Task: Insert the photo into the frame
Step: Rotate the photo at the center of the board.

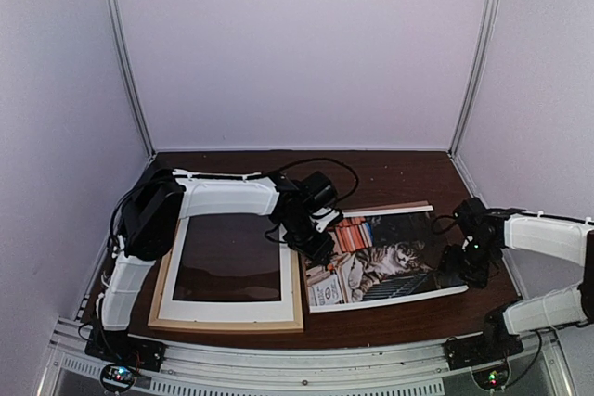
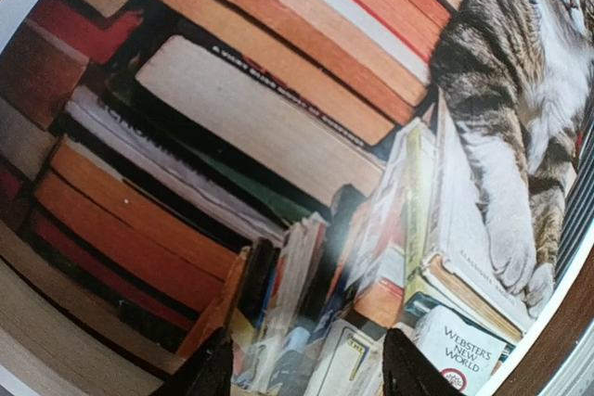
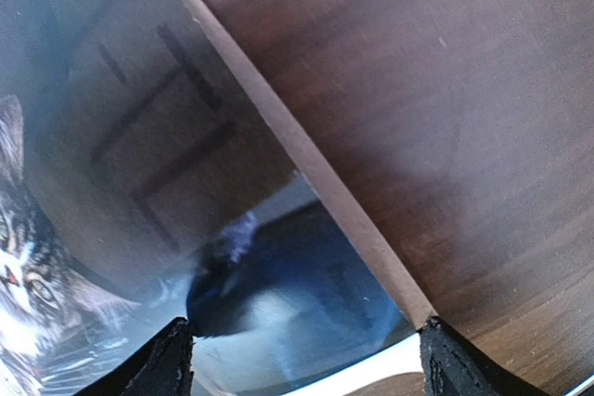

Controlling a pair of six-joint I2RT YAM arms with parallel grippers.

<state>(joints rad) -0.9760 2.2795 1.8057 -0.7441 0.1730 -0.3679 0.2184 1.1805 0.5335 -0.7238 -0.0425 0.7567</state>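
The cat photo (image 1: 385, 261) lies face up on the table (image 1: 399, 173), just right of the wooden frame (image 1: 227, 325). Our left gripper (image 2: 306, 373) hovers over its left half, jaws parted and empty. Our right gripper (image 3: 302, 359) spreads its jaws wide astride the right edge.

1. Dark brown wooden surface (image 1: 390, 169), faintly glossy.
2. Plain pale lilac walls (image 1: 297, 44) behind and beside the surface.
3. Metal posts (image 1: 125, 53) at its back corners.
4. Metal rail (image 1: 306, 359) along its near edge.
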